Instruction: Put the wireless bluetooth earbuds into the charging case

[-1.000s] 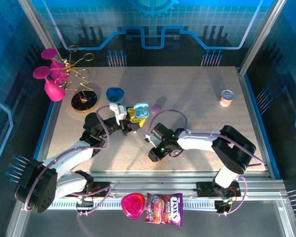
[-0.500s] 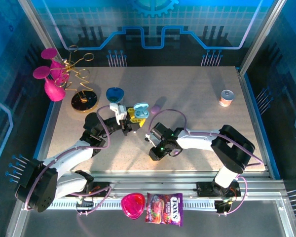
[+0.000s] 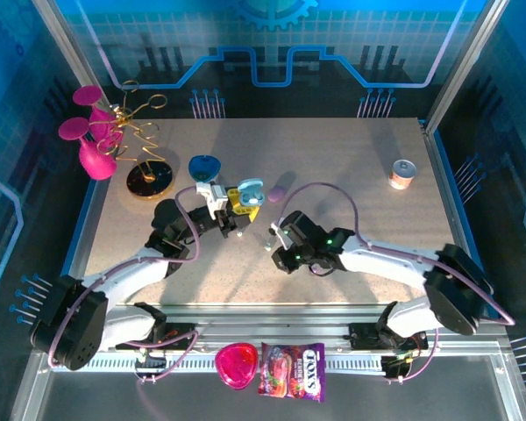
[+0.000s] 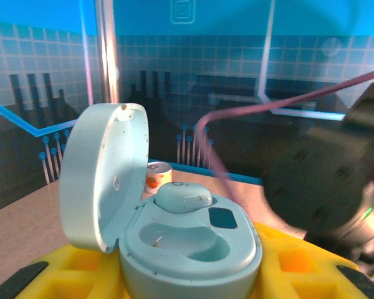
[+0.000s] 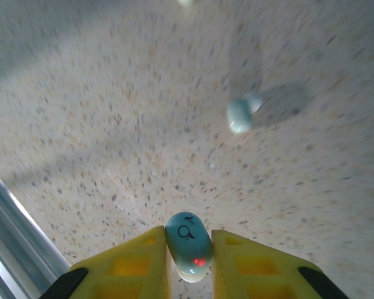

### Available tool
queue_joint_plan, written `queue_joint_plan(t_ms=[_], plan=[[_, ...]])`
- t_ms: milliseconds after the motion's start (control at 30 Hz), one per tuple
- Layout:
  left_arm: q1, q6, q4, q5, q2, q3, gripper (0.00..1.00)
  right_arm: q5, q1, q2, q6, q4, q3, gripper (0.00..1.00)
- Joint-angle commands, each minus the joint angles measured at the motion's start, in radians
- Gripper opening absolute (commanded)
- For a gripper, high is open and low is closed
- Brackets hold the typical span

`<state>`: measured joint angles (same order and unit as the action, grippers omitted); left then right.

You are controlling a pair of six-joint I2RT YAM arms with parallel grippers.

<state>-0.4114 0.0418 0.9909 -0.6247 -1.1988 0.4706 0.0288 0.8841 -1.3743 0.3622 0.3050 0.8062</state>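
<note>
Speckled table (image 3: 359,175) lay open around my right gripper (image 5: 190,252), which pinched a blue earbud (image 5: 188,240) toward the front edge. A loose bud (image 5: 240,115) sat just ahead. My left gripper (image 3: 238,203) clamped the open case (image 4: 187,243) mid-table, a seated bud (image 4: 184,196) inside.

Robot test cell in a lab

Blue circuit-print wall panels (image 3: 272,53) and an aluminium frame (image 3: 64,57) box in a speckled tabletop (image 3: 351,167). The left arm (image 3: 127,279) and right arm (image 3: 394,261) are bolted to a slotted rail (image 3: 272,323) at its near edge.
</note>
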Motion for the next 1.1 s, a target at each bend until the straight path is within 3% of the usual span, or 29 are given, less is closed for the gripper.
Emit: queue_joint_plan(t_ms=[0,200,433,767,1067], plan=[[-0.012,-0.071,0.071,0.125,-0.041,-0.019,0.37,0.109,-0.007,0.090,0.011,0.049,0.043,0.20],[-0.016,-0.089,0.194,0.260,-0.150,-0.022,0.37,0.197,0.014,0.149,-0.044,0.115,0.202,0.20],[-0.019,-0.069,0.341,0.269,-0.266,-0.014,0.37,0.231,0.047,0.094,-0.130,0.040,0.379,0.20],[-0.033,-0.091,0.308,0.299,-0.247,-0.015,0.37,0.252,0.041,-0.016,-0.146,-0.036,0.511,0.19],[-0.043,-0.076,0.309,0.301,-0.244,-0.016,0.37,0.147,0.005,-0.060,-0.066,-0.049,0.537,0.20]])
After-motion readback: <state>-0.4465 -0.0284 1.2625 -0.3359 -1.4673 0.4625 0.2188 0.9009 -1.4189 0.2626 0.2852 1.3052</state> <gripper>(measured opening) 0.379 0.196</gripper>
